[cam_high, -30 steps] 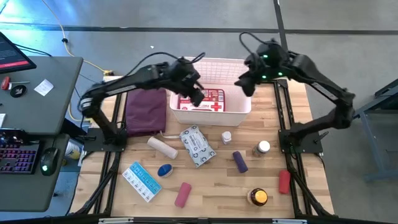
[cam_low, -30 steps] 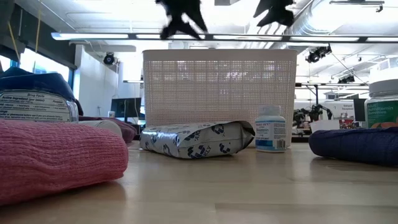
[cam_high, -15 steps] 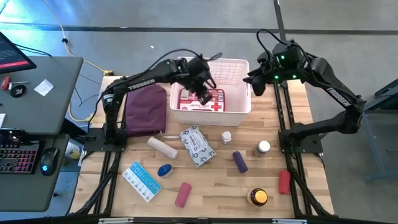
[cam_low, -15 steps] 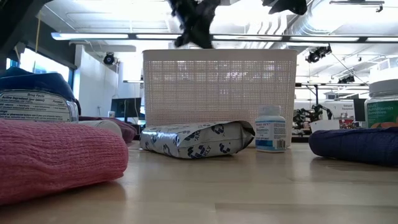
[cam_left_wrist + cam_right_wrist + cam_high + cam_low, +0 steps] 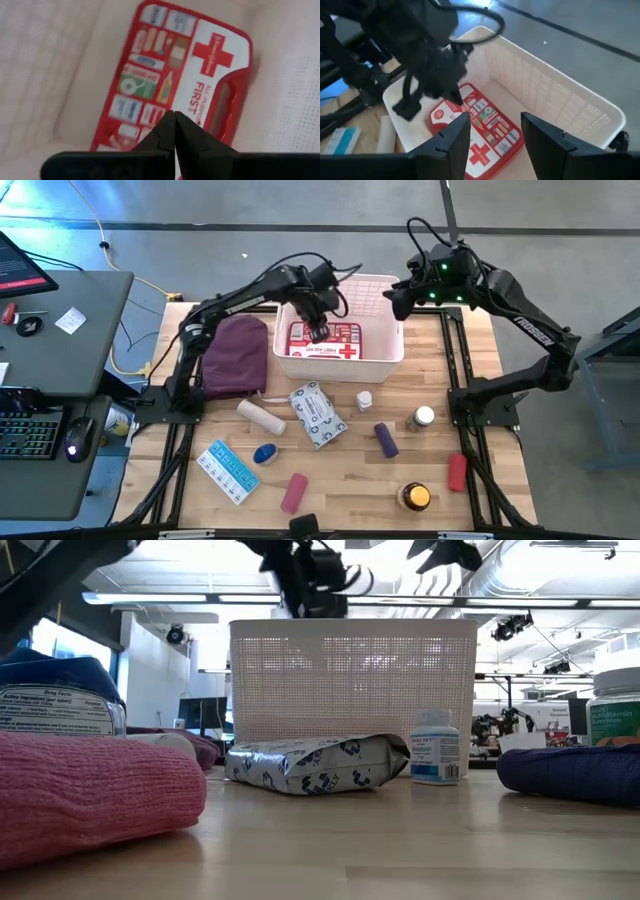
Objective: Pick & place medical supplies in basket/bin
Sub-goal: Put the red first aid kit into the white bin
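Left gripper: hangs over the white basket, fingertips pressed together and holding nothing — the left wrist view shows them meeting in a point directly above the red first-aid case.
Right gripper: poised at the basket's far right corner, fingers spread wide with nothing between them, looking down into the tub.
First-aid case: lies flat on the basket floor, red cross up, toward the near wall.
Still on the table: wipes packet, beige roll, blue-white box, pink roll, purple roll, red roll, amber jar and two small bottles — all outside the basket, so most of the task appears left to do.
Maroon pouch: just beside the basket's left wall, under the left arm's reach.
Risk, collision: both arms crowd the same tub; if either swings across it to leave, the wrists or cables could likely strike each other.
Risk, basket: a low exit by the left arm could catch the rolled rim and drag or tip the light tub.
Risk, next pick: the wipes packet and the near bottle sit close to the basket's front wall; a descent there could nudge the basket or topple the upright bottle.
Risk, rolls: round items may roll away if touched off-centre.
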`<move>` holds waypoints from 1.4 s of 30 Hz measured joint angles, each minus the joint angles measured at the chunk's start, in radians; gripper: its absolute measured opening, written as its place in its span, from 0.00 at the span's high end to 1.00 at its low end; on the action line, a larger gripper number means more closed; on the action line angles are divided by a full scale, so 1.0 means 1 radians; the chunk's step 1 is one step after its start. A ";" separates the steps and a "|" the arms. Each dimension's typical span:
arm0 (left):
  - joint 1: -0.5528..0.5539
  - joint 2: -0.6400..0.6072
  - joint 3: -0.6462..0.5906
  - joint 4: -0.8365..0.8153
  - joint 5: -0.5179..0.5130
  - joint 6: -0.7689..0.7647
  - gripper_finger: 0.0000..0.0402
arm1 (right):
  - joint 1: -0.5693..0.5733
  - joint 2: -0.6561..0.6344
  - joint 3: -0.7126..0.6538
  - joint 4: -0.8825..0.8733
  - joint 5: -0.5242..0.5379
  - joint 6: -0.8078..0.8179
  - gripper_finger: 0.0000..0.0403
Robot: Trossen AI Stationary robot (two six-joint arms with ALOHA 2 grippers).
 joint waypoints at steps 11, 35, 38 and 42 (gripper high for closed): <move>-0.020 0.127 -0.002 -0.023 -0.033 0.020 0.94 | 0.002 0.019 0.000 -0.002 -0.044 0.041 0.58; -0.010 0.199 0.026 0.049 -0.453 0.020 0.83 | 0.000 0.019 0.000 -0.071 -0.092 -0.038 0.58; -0.010 0.186 0.026 0.009 -0.458 0.015 0.82 | 0.000 0.019 0.000 -0.085 -0.092 -0.038 0.59; -0.013 0.161 0.027 -0.058 -0.343 -0.011 0.85 | 0.000 0.018 0.000 -0.094 -0.092 -0.038 0.58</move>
